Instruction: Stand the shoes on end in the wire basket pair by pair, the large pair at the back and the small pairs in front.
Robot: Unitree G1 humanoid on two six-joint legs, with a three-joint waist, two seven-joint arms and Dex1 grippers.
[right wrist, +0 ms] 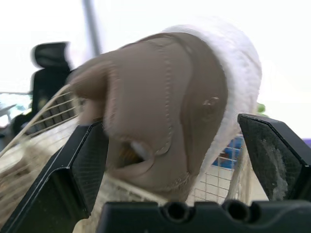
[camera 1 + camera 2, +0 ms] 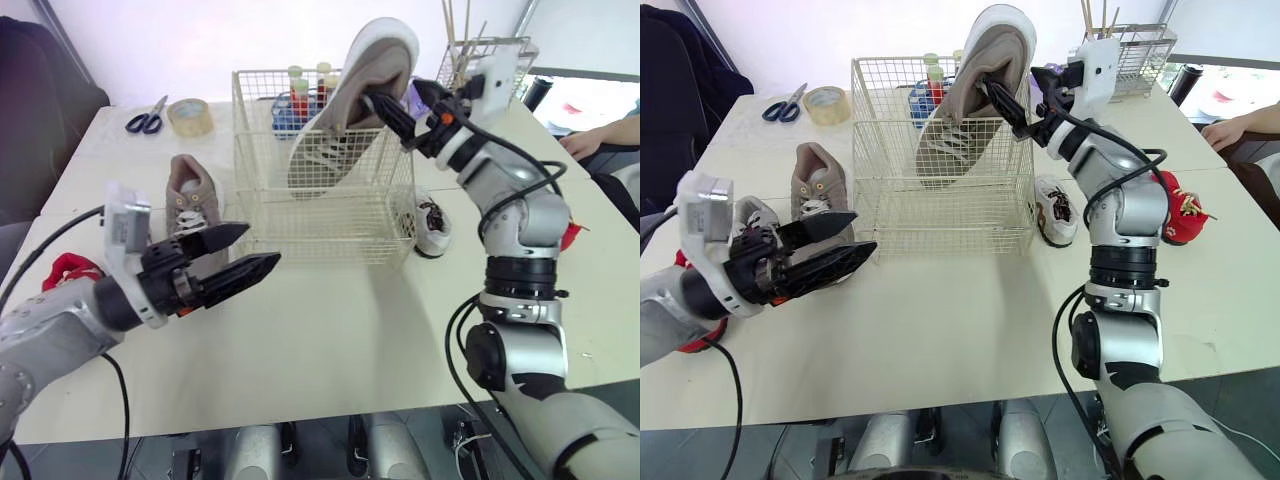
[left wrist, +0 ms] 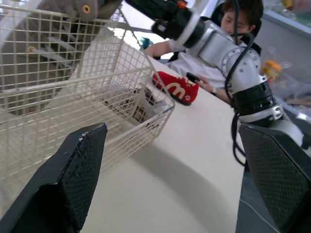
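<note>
I record the left gripper (image 2: 258,247) spread open and empty over the table (image 2: 330,330), a grey shoe (image 2: 192,200) on its sole just left of the wire basket (image 2: 320,225), and the right gripper (image 2: 383,108) open at the heel of the large shoe (image 2: 345,112), which is tilted toe-down inside the basket.

A pale table (image 2: 330,330) carries everything. Taken from its middle in the head view, blue-handled scissors (image 2: 148,117) lie at about 11 o'clock, blades closed, and a roll of clear tape (image 2: 190,117) lies flat just at their 3 o'clock, apart from them. At 12 o'clock stand several small bottles (image 2: 297,85) with pale caps, upright in a blue holder (image 2: 283,110). At 1 o'clock is a small wire rack (image 2: 1140,55) with thin wooden sticks (image 2: 1095,15) rising from it. At 2 o'clock a person's forearm (image 2: 1230,130) rests on the table's edge; the left wrist view shows the person seated, holding a dark phone (image 3: 194,77). A dark garment (image 2: 40,110) hangs at 10 o'clock.
</note>
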